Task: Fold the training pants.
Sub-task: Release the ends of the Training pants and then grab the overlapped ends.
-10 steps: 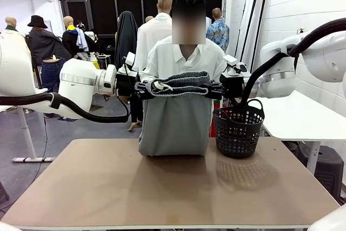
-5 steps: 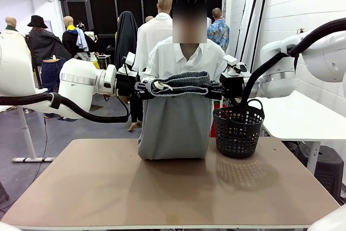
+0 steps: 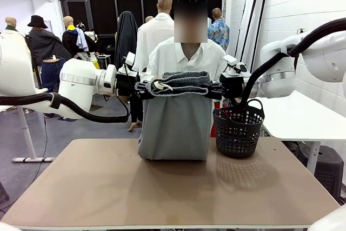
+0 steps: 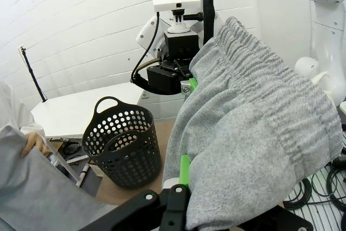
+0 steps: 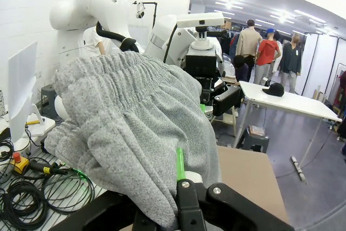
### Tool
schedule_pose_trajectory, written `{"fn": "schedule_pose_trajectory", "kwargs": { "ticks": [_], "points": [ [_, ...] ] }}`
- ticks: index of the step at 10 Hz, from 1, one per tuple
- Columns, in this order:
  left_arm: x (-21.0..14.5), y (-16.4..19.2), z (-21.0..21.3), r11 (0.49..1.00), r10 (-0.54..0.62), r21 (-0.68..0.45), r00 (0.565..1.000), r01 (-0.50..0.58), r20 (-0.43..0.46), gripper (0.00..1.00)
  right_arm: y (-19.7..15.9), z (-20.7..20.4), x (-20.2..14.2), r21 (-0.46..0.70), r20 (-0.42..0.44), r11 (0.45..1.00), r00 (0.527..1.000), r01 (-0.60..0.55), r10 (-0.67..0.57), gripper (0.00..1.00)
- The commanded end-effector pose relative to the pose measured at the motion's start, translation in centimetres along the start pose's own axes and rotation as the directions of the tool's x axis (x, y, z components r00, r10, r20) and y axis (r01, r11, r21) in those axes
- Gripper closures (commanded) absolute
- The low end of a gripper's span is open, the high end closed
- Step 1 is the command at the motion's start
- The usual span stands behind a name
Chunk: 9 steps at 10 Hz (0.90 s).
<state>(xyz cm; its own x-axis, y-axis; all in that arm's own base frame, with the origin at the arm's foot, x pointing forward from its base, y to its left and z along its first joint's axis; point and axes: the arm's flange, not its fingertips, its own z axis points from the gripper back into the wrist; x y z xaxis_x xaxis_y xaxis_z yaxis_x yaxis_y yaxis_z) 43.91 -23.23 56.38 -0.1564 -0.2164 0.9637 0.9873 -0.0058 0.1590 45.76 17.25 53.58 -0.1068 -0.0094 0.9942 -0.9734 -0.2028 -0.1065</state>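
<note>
While left tool (image 3: 141, 89), right tool (image 3: 216, 90) clench training pants (image 3: 174, 128) | hem touching table (image 3: 108, 187) | basket (image 3: 238, 131) beside

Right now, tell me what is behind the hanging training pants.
A person in a white shirt stands behind the training pants; the shoulders and collar show above the waistband. The fabric covers the person's waist and legs.

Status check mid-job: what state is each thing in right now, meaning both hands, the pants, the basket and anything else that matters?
training pants, held up by the gathered top, hanging down to the table.
left hand, shut on one end of the pants' top.
right hand, shut on the other end.
black basket, upright on the table, right of the pants.
person's hand, holding the hanging fabric.
</note>
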Motion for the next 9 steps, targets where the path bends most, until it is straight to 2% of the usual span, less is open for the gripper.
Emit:
{"fn": "schedule_pose_trajectory", "kwargs": {
  "ticks": [1,9],
  "points": [
    [0.26,-0.43,0.03,1.000,-0.012,0.010,1.000,0.012,0.022,1.00,0.12,-0.11,0.23,0.001,0.013,1.000,1.000,-0.002,0.002,1.00],
    [0.26,-0.43,0.03,1.000,-0.012,0.010,1.000,0.012,0.022,1.00,0.12,-0.11,0.23,0.001,0.013,1.000,1.000,-0.002,0.002,1.00]
  ]
}}
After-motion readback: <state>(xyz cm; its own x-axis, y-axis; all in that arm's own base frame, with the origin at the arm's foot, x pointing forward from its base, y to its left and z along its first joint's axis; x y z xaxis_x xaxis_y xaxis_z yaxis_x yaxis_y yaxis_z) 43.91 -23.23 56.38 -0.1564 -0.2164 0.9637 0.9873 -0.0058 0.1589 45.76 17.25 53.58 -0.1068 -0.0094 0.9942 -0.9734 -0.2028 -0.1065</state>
